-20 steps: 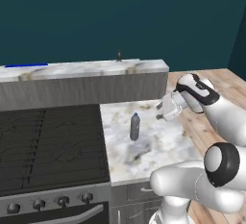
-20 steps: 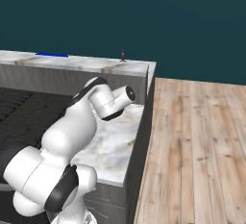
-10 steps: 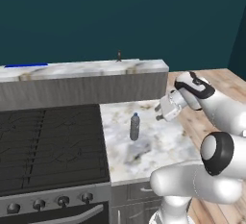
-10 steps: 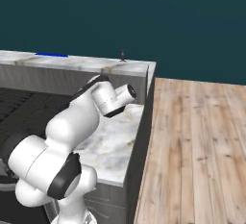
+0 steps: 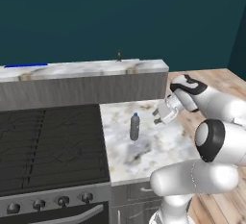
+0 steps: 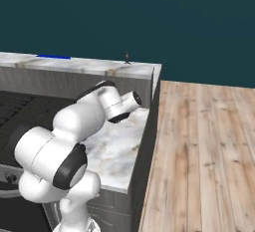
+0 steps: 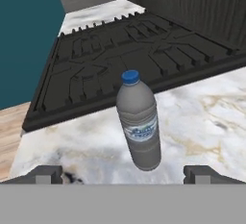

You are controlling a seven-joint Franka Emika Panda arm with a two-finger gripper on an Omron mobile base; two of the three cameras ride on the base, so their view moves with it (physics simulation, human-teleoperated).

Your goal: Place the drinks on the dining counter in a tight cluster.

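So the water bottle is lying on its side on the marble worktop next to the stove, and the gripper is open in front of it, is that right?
Not quite. The water bottle stands upright, blue cap on top, as the hand view shows. The rest holds: it is on the marble worktop beside the stove, with the gripper open and facing it.

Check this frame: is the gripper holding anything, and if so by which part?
Nothing is held. The gripper is open, its fingertips apart and short of the water bottle, which stands upright on the marble worktop beside the stove.
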